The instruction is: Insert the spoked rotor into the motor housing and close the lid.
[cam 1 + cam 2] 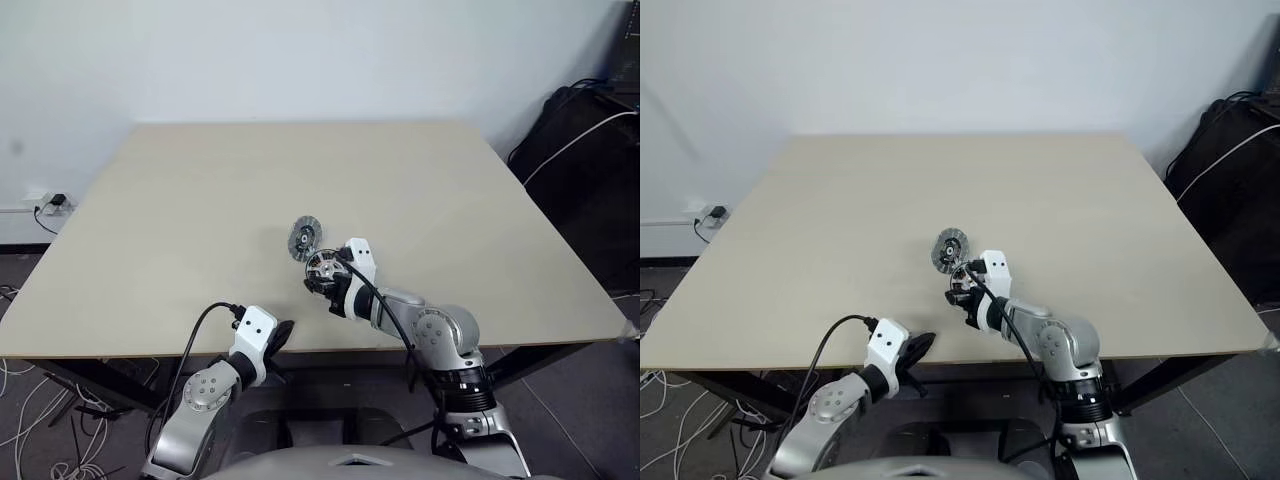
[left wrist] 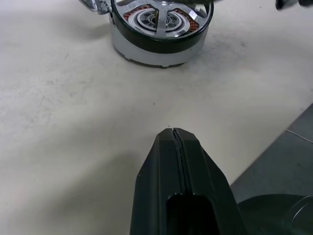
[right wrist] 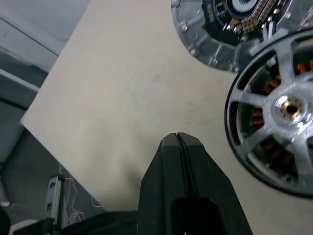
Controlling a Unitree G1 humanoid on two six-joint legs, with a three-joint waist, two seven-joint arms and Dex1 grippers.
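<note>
With the spoked rotor [image 3: 283,122] seated in the motor housing [image 1: 324,270] at frame centre, the right gripper [image 3: 178,142], fingers together and empty, should open to grasp the lid [image 1: 303,238] just above; left gripper [image 2: 175,142] idles shut.

Wide bare table [image 1: 200,200] all round, motor housing [image 1: 322,268] and lid [image 1: 303,238] crowding near-centre

The motor housing [image 2: 160,27] sits flat on the bench near its front edge — spoked rotor [image 3: 280,108] already seated over copper windings. Touching it at eleven o'clock lies the lid [image 1: 303,238] — underside showing.
</note>
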